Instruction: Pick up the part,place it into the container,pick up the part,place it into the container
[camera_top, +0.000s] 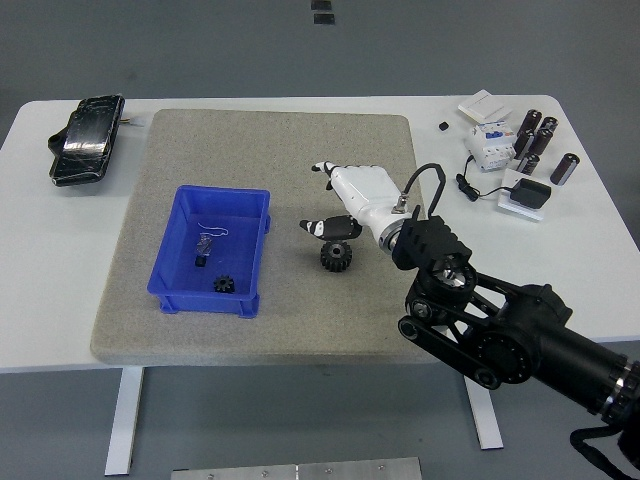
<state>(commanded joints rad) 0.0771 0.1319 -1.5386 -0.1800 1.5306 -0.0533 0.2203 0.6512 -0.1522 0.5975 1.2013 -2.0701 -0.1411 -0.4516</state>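
Note:
A blue bin sits on the left part of the grey mat. Inside it lie a small black gear, a small black part and a thin wire piece. A larger black gear lies on the mat to the right of the bin. My right hand, white with black fingertips, hovers just above and behind that gear, fingers spread and holding nothing. My left arm is out of view.
A black pouch lies at the table's far left. At the far right are black cylinders, a white breaker, a black adapter with its cable and a white box.

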